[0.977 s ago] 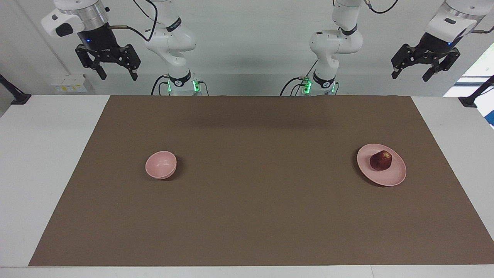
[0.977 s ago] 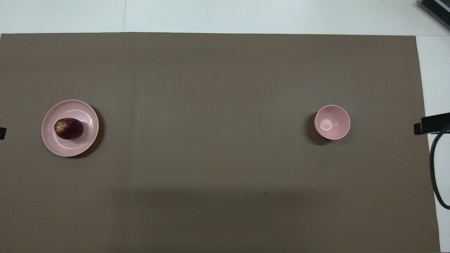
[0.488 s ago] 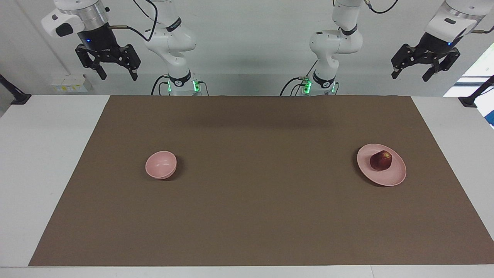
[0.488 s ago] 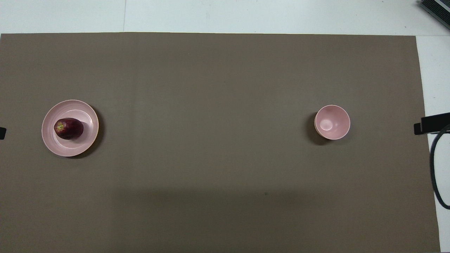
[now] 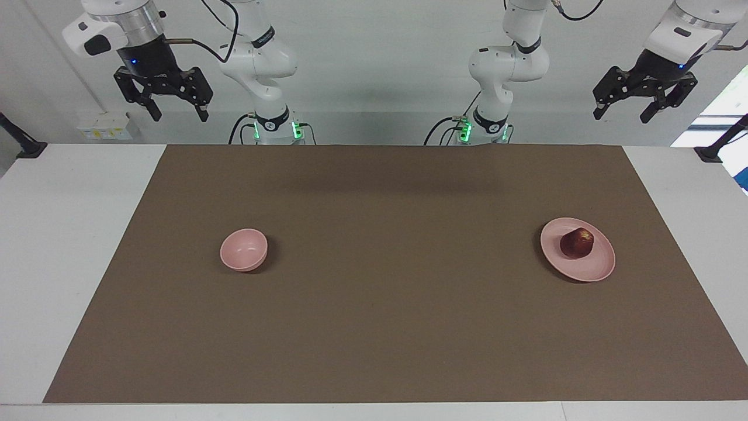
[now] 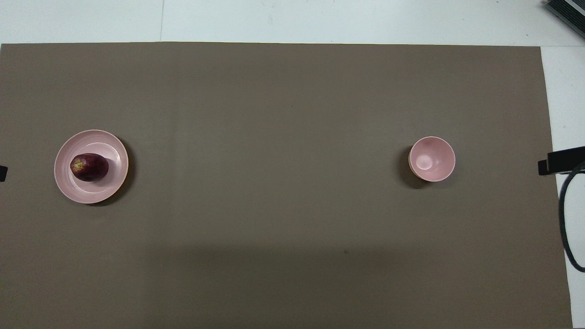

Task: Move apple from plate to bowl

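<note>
The apple (image 5: pixel 577 242) lies on the plate (image 5: pixel 590 270), at the right of the facing view and the left of the overhead view, toward the left arm's end of the table. In the overhead view the apple (image 6: pixel 89 167) sits about at the centre of the plate (image 6: pixel 114 151), its yellowish patch turned to the frame's left. The bowl (image 5: pixel 243 249) stands upright and holds nothing at the left of the facing view, toward the right arm's end, well apart from the plate; from above, the bowl (image 6: pixel 432 158) shows at the right.

A brown mat (image 5: pixel 385 292) covers most of the white table (image 5: pixel 64 245). Plate and bowl both sit well inside the mat's edges, the plate nearer to its short edge than the bowl is to the other. The wide stretch of mat between them is bare, as is the strip along the bottom of the facing view.

The left gripper (image 5: pixel 623 114) hangs high at the upper right of the facing view, its fingers spread and holding nothing. The right gripper (image 5: pixel 178 113) hangs high at the upper left, likewise spread with nothing in it. Part of the right gripper shows at the right edge of the overhead view.

No readable writing shows on any of these things.
</note>
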Controlling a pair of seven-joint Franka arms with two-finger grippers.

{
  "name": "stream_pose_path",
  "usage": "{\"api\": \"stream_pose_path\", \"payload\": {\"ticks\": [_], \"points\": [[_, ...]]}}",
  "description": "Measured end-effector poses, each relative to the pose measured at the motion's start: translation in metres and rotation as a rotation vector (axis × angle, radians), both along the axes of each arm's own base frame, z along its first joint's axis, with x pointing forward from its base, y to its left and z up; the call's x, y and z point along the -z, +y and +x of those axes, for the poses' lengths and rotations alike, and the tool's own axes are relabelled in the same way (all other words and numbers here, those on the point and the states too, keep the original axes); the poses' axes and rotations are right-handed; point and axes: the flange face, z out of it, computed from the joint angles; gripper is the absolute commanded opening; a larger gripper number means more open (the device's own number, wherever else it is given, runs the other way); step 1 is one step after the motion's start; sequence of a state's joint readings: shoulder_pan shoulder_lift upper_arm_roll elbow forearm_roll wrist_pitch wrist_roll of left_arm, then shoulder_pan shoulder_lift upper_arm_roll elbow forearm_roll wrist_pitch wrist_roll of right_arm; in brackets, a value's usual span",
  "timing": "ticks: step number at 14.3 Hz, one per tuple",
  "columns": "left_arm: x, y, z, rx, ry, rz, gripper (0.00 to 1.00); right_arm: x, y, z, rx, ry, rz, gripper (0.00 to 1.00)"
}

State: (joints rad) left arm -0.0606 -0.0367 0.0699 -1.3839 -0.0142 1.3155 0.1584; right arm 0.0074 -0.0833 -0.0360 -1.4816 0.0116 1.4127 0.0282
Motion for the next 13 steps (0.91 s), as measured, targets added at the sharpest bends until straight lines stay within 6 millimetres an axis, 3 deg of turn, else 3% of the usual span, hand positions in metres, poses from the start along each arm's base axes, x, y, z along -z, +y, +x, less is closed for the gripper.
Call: {"api": "stream_pose_path", "payload": {"ticks": [13], "points": [[0.0083, -0.0006, 0.0042, 0.004, -0.033, -0.001, 1.00, 0.0000, 0.0000, 0.0000, 0.000, 0.000, 0.000, 1.00]]}}
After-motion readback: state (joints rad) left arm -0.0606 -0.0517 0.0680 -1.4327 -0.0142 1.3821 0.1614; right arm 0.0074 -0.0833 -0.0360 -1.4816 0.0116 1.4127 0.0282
